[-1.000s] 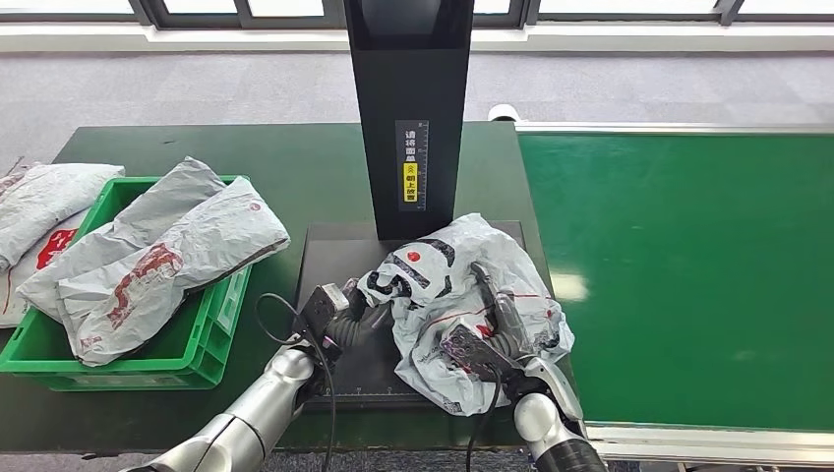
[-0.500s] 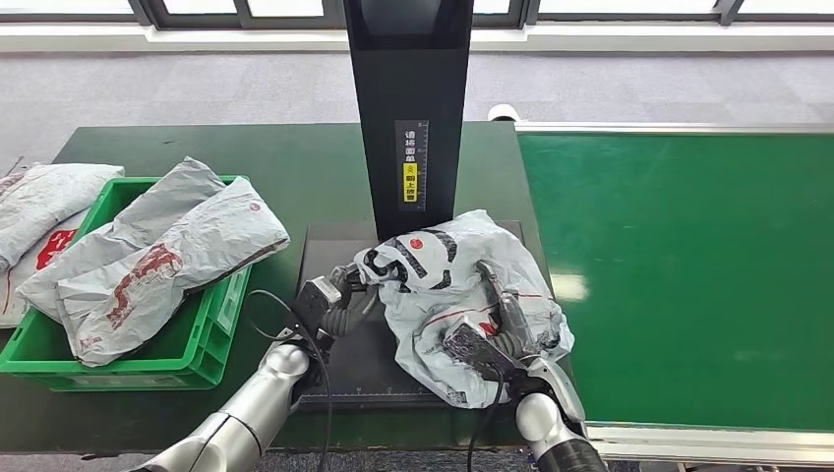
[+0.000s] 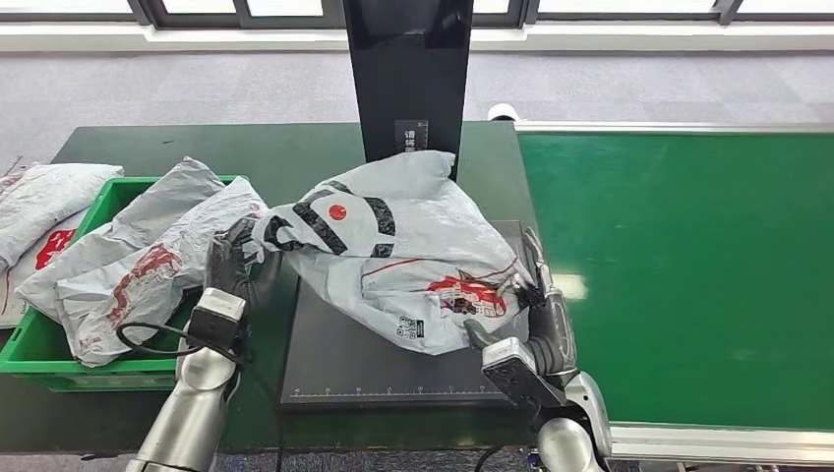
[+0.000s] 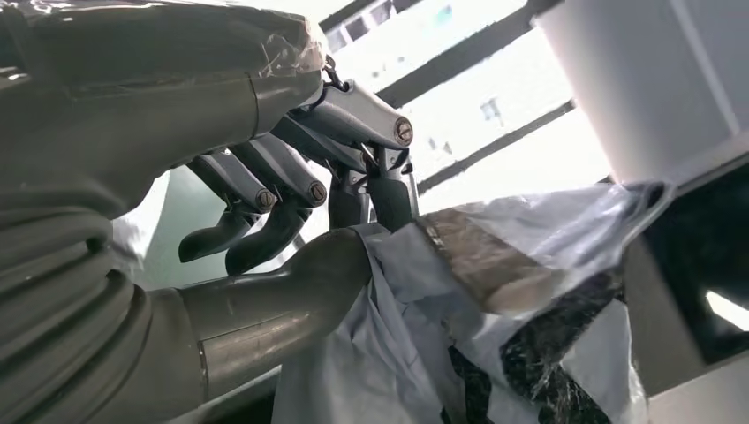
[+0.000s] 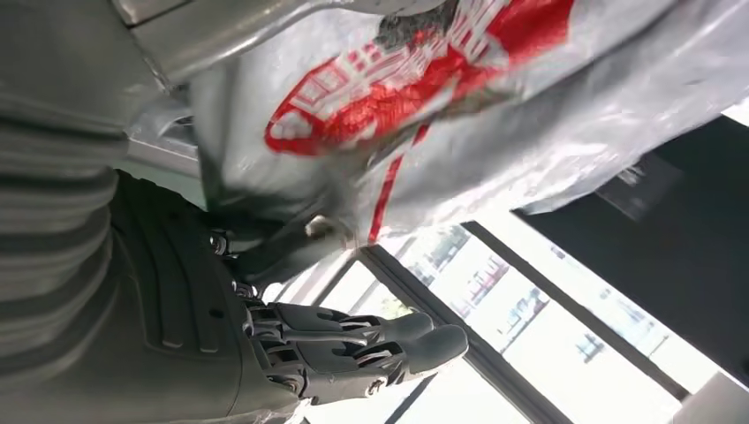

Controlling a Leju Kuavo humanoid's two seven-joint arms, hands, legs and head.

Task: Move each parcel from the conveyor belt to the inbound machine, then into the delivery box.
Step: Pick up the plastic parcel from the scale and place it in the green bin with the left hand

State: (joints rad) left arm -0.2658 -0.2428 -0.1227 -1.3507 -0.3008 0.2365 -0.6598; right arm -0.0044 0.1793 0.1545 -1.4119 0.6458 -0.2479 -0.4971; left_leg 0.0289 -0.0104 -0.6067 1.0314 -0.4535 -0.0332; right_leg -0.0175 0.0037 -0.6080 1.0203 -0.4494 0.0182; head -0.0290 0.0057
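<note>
Item: parcel (image 3: pixel 393 251), our left hand (image 3: pixel 231 267) pinching one corner, right hand (image 3: pixel 536 315) open against the opposite side. We should keep it taut, clearing the crate (image 3: pixel 224 305) rim.

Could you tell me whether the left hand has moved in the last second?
Yes, the left hand has moved left, off the black scanner plate toward the green crate.
</note>
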